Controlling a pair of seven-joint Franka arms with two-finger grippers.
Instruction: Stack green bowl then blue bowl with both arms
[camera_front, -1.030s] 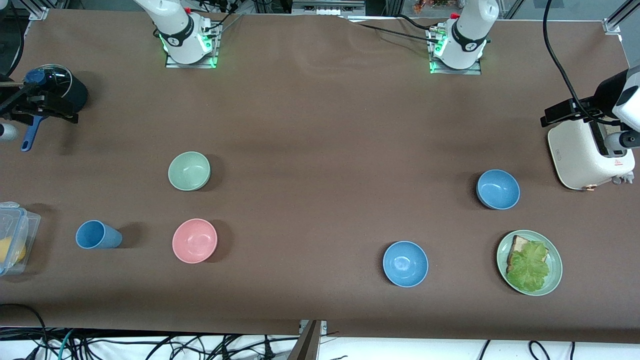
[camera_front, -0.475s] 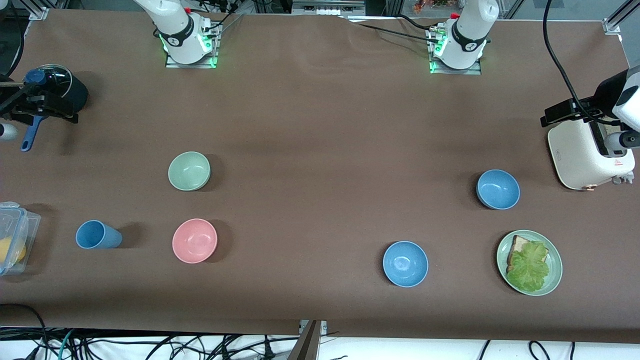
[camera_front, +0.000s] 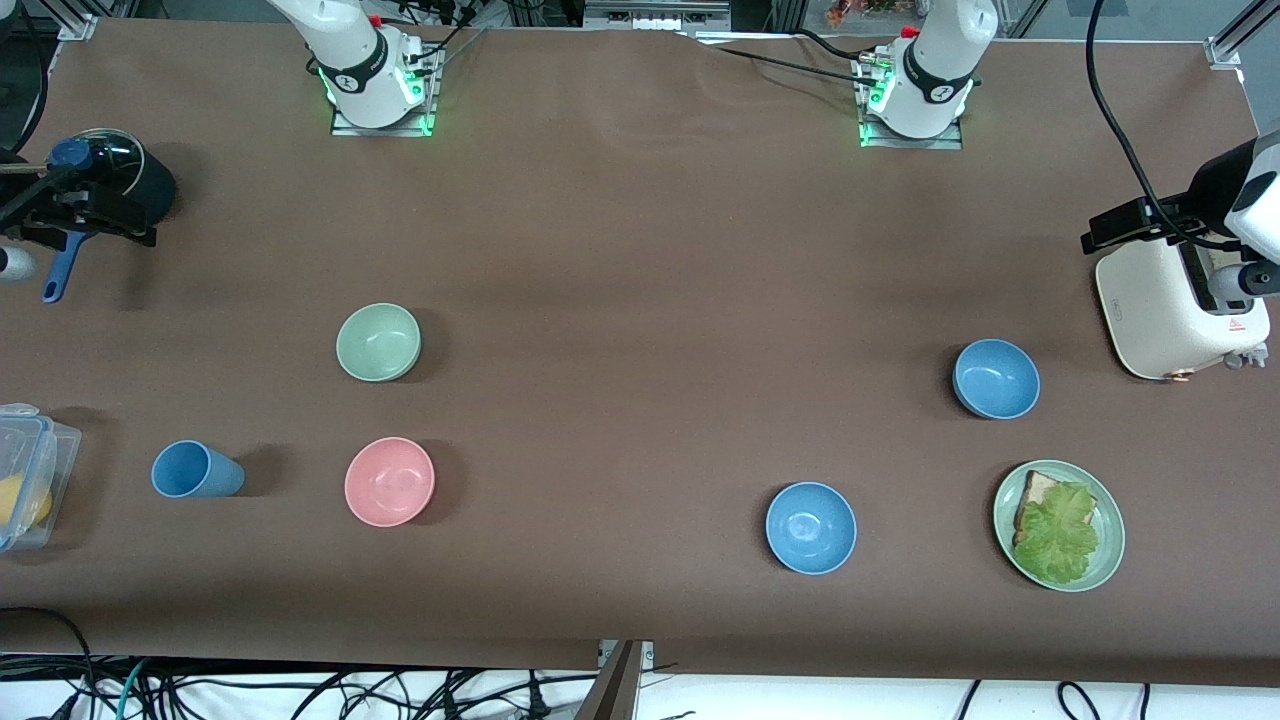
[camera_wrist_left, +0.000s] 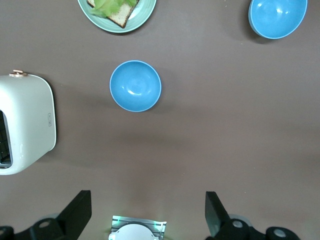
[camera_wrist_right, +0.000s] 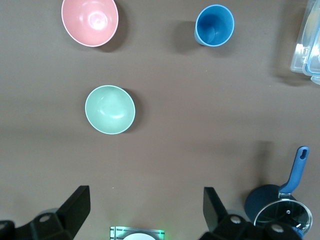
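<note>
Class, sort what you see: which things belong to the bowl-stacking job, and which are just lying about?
Job: green bowl; two blue bowls.

Lying about: pink bowl; blue cup; toaster; plate of bread and lettuce; lidded pot; plastic container.

Left wrist view: the brown desk (camera_wrist_left: 210, 145) is seen from high above. The left pincer (camera_wrist_left: 148, 216) is held wide apart, its two black fingers (camera_wrist_left: 77, 212) empty over the bare desk. One blue bowl (camera_wrist_left: 135, 85) sits upright near the middle, a second blue bowl (camera_wrist_left: 277, 17) well apart from it, cut by the frame edge. A green plate (camera_wrist_left: 142, 12) with bread and lettuce is partly shown. A white toaster (camera_wrist_left: 25, 122) stands beside the first bowl, not touching.
</note>
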